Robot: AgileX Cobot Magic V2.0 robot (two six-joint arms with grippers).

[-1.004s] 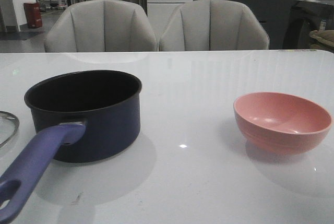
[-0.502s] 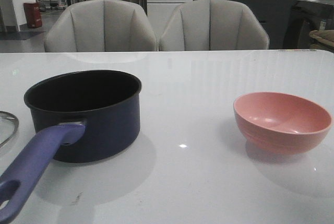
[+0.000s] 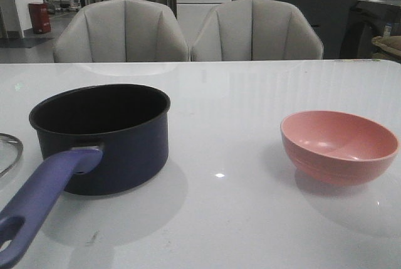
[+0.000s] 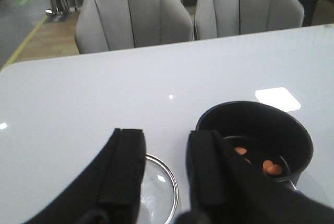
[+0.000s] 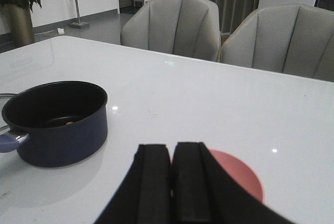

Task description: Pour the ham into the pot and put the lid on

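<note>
The dark navy pot [image 3: 103, 134] stands on the left of the white table, its purple-blue handle [image 3: 41, 200] pointing toward the near edge. In the left wrist view the pot [image 4: 255, 135] holds orange-pink ham chunks [image 4: 269, 166]. The clear-glass lid [image 4: 159, 190] with its steel rim lies flat beside the pot; only its edge [image 3: 9, 153] shows in the front view. My left gripper [image 4: 166, 148] is open above the lid, nothing between its fingers. My right gripper [image 5: 172, 153] is shut and empty, above the pink bowl [image 5: 240, 174]. The lid's knob is hidden.
The empty pink bowl [image 3: 338, 147] sits on the right of the table. Two grey chairs [image 3: 188, 31] stand behind the far edge. The white table [image 3: 225, 219] stretches between pot and bowl.
</note>
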